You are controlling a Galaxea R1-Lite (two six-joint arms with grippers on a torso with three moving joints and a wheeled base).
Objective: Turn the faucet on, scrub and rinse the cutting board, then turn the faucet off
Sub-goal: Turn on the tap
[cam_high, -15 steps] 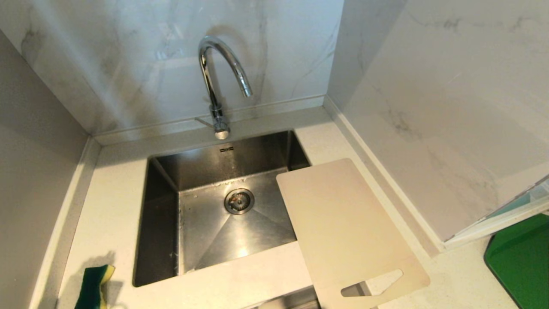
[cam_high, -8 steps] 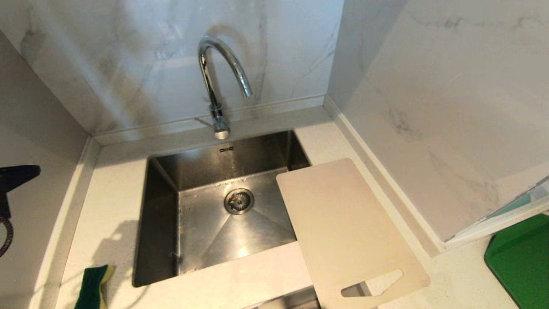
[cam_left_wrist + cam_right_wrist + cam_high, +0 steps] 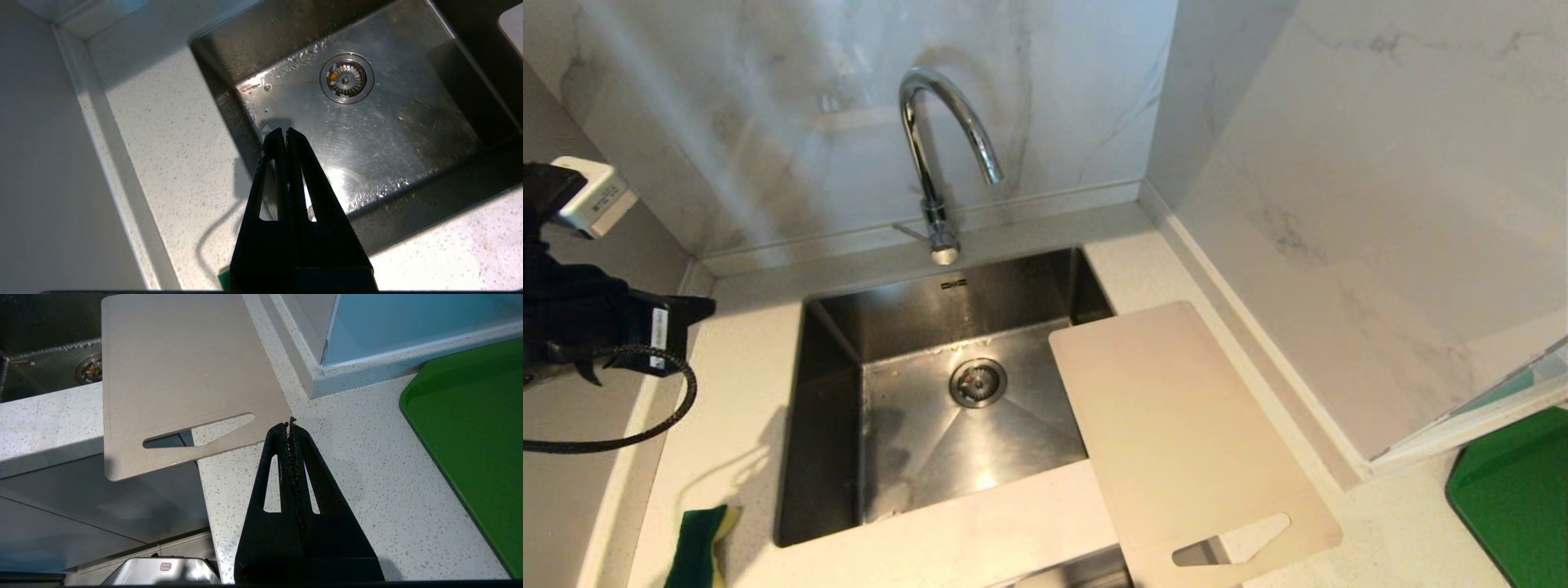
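Cutting board (image 3: 1176, 425) in the head view lies flat at the right side of the sink (image 3: 833, 425): its far end overhangs the basin's right edge, and its slotted handle end juts past the counter's front edge. The faucet (image 3: 939, 147) stands upright on the counter (image 3: 735, 392) behind the sink's back rim, its arched spout over the basin, no water running (the basin floor only glistens). A green and yellow sponge (image 3: 698, 547) sits at the counter's front left corner. A green mat (image 3: 1515, 498) lies on the counter at the far right. The left arm shows at the left edge of the view, above the counter's left edge, with a black cable looping beneath it.

From the left wrist view, the left gripper (image 3: 284, 132) hangs over the sink's left rim, its two black fingers (image 3: 302, 163) pressed together and holding nothing. The drain (image 3: 346, 77) lies beyond its tip in the basin floor.

From the right wrist view, the right gripper (image 3: 289, 426) hovers over the counter just beside the cutting board's handle corner, apart from it, fingers pressed together and empty. The board's handle slot hangs over the counter's front edge, and the green mat lies well apart on the other side.
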